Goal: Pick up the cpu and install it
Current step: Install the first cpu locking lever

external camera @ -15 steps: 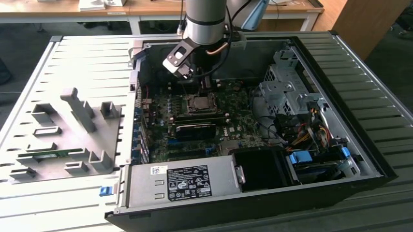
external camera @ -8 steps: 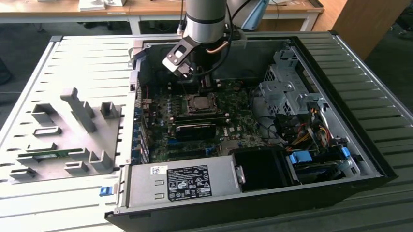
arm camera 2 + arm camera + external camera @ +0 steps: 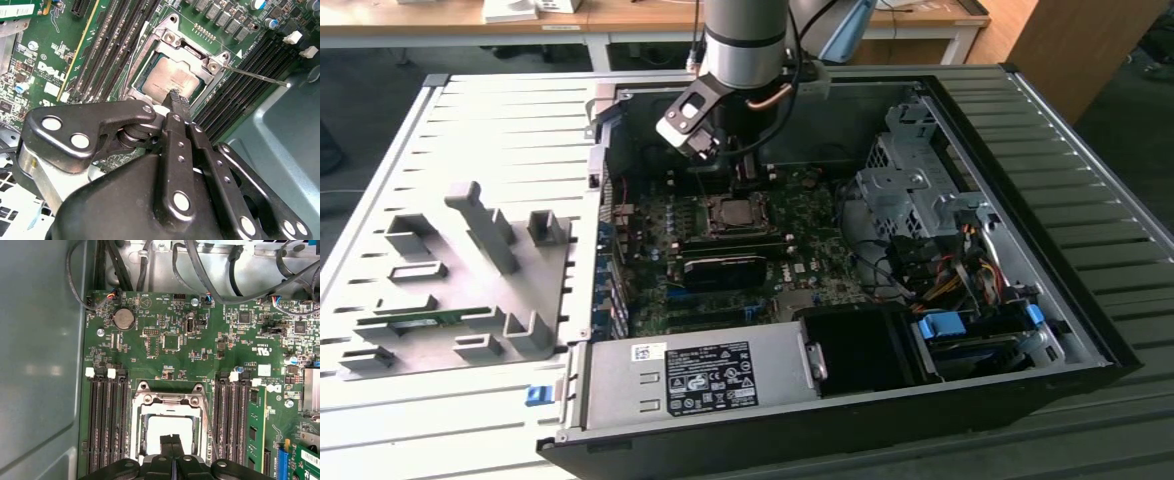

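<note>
- Silver-grey cpu (image 3: 169, 77): shown lying flat inside the socket (image 3: 172, 37), framed by the socket's metal plate. No edge of it is seen lifted or tilted.
- Hand (image 3: 175, 96): the fingers are brought together, with nothing clamped between them. The tips are held at one edge of the cpu's top; whether they touch it or hang just above cannot be told.
- Lever (image 3: 256, 76): a thin rod is seen standing out to one side of the socket. It is judged to be unlatched.
- Slots (image 3: 107, 420): dark memory slots are set on both sides of the socket on the green board (image 3: 200, 370).
- Arm (image 3: 744, 40): seen reaching down into the open case (image 3: 854, 430), which is laid on its side on the slatted bench (image 3: 494, 120).
- Progress: pick-up and placing are judged done, since the cpu is seated in the socket and the hand is bare. Locking is judged not yet done, as the lever is not pressed down. Whether the plate is fully shut over the cpu cannot be told.
</note>
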You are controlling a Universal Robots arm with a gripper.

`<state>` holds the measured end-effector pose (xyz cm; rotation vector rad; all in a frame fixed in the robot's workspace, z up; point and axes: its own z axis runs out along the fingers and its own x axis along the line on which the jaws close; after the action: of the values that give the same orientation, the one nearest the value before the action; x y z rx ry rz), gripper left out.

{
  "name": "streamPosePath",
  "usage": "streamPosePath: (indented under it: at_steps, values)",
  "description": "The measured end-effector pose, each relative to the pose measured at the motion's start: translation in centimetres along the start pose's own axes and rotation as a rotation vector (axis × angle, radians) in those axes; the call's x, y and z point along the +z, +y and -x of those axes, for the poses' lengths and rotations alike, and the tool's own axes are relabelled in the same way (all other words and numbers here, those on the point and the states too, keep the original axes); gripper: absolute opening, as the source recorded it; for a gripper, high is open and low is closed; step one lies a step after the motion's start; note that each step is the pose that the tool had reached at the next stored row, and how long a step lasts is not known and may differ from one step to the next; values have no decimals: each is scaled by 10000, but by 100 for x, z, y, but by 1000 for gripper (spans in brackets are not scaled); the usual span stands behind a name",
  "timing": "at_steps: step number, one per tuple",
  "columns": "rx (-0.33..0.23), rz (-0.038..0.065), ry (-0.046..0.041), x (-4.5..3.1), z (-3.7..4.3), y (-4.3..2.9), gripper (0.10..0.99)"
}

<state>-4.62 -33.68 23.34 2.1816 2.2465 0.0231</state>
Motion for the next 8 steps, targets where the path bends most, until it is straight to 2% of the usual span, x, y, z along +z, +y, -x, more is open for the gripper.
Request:
streamPosePath:
  at_steps: [8]
  values:
    - [0,0,0,-18,0,0,106]
